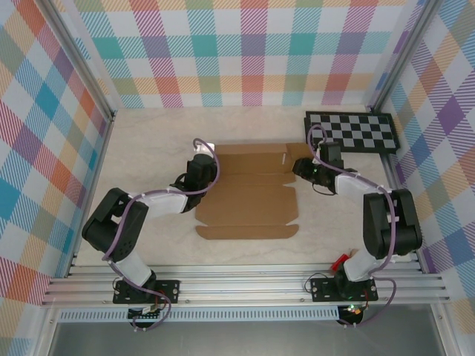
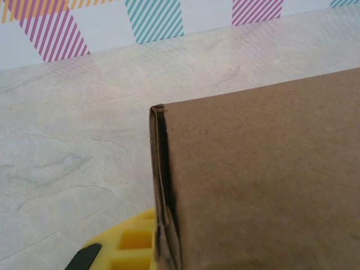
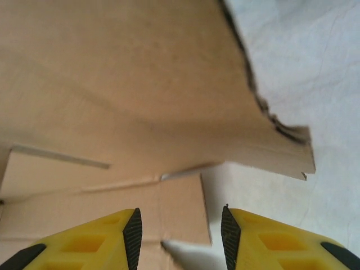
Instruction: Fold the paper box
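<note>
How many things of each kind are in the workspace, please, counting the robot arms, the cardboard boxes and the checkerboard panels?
Robot arms: 2 (left arm, right arm)
Brown paper box: 1
Checkerboard panel: 1
Total: 4

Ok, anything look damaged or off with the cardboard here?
The paper box has a ragged, frayed-looking edge on its flap near the right claw, as if torn rather than cleanly cut. The fold in the left wrist view looks slightly crumpled. Nothing else stands out.
</note>
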